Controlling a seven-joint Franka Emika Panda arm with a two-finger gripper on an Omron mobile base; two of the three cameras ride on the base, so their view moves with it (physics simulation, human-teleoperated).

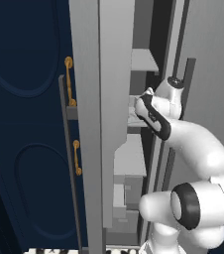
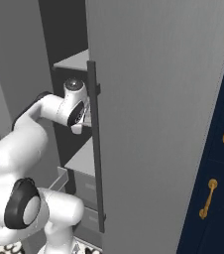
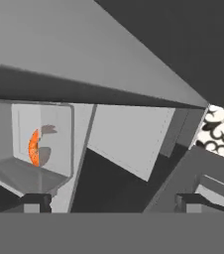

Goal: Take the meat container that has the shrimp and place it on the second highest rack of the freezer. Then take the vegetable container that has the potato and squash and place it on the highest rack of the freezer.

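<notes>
Two dark fingertips point(image 3: 36, 202) of the gripper point(image 3: 115, 202) rise at the bottom of the hand view, set wide apart with nothing between them — the gripper is released. Just beyond the left fingertip sits a clear container point(image 3: 32, 146) with the shrimp point(image 3: 33, 147) inside, a small orange curl lying on the container's floor. It rests on a light-grey shelf point(image 3: 79, 163) inside the freezer point(image 1: 101, 114), beneath a broad grey slab point(image 3: 69, 54) that crosses the top of the view; which rack of the stack this is cannot be told from here. Patterned black-and-white floor point(image 3: 223, 131) shows at the far right.

From the left base view, the white arm point(image 1: 193, 149) reaches from the lower right into the open freezer, its hand at mid-height beside the shelves. Navy cabinets point(image 1: 29, 124) with gold handles point(image 1: 70, 82) stand to the left. From the right base view, the arm bends in from the lower left, behind the freezer door point(image 2: 158, 124) and its long dark bar handle point(image 2: 96, 149).
</notes>
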